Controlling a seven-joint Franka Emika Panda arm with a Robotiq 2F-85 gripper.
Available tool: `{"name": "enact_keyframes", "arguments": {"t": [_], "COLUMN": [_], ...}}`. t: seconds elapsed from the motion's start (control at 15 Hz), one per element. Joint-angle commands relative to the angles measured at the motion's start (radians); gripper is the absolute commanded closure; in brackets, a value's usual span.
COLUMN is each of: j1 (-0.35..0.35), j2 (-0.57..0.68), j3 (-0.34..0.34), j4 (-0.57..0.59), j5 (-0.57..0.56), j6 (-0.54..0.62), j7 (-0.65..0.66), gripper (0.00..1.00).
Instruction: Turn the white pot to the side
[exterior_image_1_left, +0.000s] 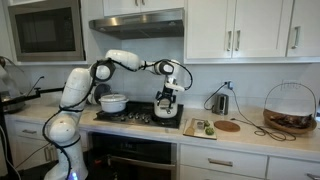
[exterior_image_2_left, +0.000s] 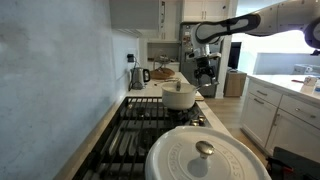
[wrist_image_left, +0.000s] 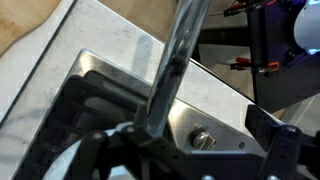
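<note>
The kitchen has white cabinets and a pale counter (exterior_image_1_left: 255, 133) with a stove (exterior_image_1_left: 140, 118) set into it. The white pot (exterior_image_1_left: 167, 112) sits on the stove at the end far from the arm's base, well apart from the wider bowl-shaped pot (exterior_image_1_left: 113, 102). The gripper (exterior_image_1_left: 168, 96) hangs off to the front side of the white pot. In the wrist view its jaws stand spread, with the white pot's long metal handle slanting between them. We cannot tell whether anything touches the pot yet.

Recommended procedure, as we judge it:

1. We move over the pot's handle and descend vertically until one finger is on each side of it.
2. We close firmly, because a smooth metal handle is likely to slip.
3. We turn the wrist about the pot's own upright axis and keep the base flat on the grate, so it neither catches nor tips.
4. We release before lifting away.
</note>
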Motion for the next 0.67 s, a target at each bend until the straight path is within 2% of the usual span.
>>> {"name": "enact_keyframes", "arguments": {"t": [0.0, 0.4, 0.6], "j1": [0.004, 0.007, 0.012], "j2": [-0.056, -0.135, -0.162], "j3": [0.002, -0.002, -0.005], "j4": [-0.066, -0.219, -0.275], "j5": [-0.018, -0.001, -0.005], "j6": [0.078, 0.348, 0.424], "j7": [-0.052, -0.039, -0.026], "gripper": [0.0, 0.0, 0.0]}}
